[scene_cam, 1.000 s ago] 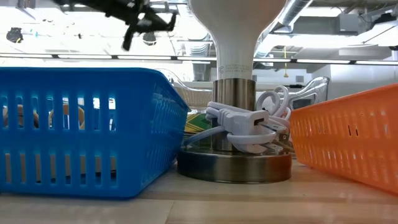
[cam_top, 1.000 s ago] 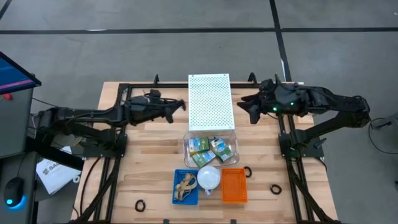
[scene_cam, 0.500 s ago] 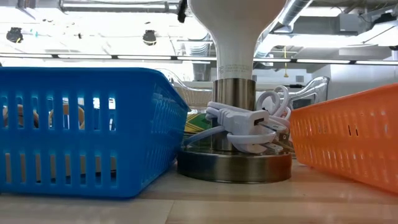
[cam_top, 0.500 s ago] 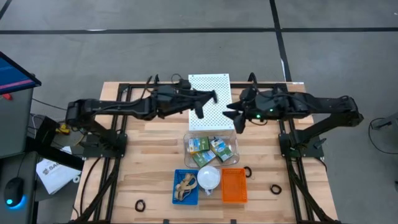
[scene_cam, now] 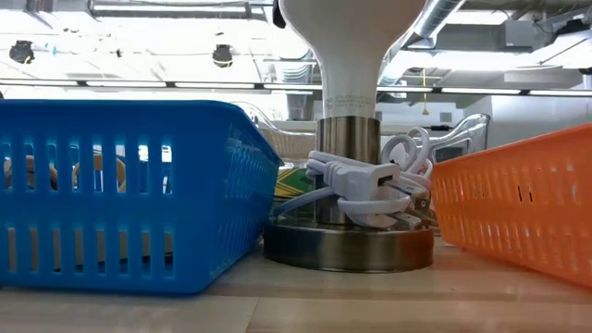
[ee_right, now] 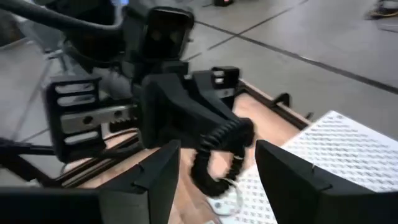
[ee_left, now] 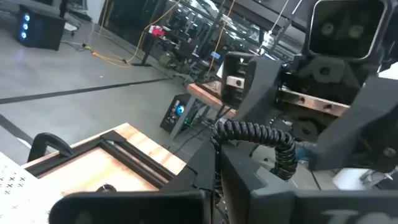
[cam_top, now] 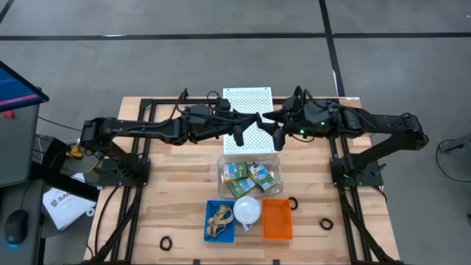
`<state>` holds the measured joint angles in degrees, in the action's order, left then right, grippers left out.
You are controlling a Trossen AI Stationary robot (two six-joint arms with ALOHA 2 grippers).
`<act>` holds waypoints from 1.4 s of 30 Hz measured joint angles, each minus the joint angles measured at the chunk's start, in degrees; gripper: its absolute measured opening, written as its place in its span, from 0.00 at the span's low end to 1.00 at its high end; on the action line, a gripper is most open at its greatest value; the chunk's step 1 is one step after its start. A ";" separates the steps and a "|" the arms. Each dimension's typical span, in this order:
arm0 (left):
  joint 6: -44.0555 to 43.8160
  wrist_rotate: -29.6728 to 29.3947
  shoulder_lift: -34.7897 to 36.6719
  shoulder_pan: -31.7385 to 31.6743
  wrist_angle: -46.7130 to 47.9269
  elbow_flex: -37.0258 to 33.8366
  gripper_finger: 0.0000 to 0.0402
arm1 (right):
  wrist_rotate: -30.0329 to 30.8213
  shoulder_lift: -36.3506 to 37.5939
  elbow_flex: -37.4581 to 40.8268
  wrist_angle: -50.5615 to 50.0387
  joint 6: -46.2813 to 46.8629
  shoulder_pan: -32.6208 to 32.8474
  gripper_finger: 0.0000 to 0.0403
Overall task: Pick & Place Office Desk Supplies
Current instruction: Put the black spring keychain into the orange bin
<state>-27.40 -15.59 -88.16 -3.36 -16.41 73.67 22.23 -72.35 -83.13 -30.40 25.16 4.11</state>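
Dark left gripper (cam_top: 246, 129), holding a black coiled ring, and right gripper (cam_top: 271, 126), fingers spread and empty, face each other over the white perforated panel (cam_top: 249, 103); crayon boxes' (cam_top: 250, 177) print is unreadable.

overhead, table-level, two wrist cams

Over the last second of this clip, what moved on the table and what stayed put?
Both arms swung inward over the white perforated board. The left gripper travelled farthest, from the left side to the board's middle; the right gripper edged in to face it. The left gripper holds a black coiled ring. The crayon boxes, blue basket, orange basket and other black rings stayed put.
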 joint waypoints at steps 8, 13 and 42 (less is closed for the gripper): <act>-0.04 -0.02 0.00 0.00 0.02 0.00 0.01 | -1.33 -1.97 0.02 1.14 -0.17 -0.37 0.47; 0.00 -0.02 0.00 -0.02 0.53 0.00 0.01 | -1.24 -1.82 0.00 0.94 0.13 -0.34 0.25; 3.03 12.06 9.50 -0.40 12.54 -0.09 0.37 | -0.61 6.33 0.00 -34.89 21.65 5.46 0.01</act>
<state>-24.36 -3.53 -78.66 -3.75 -3.86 73.58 21.62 -66.02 -83.13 -65.29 46.81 9.56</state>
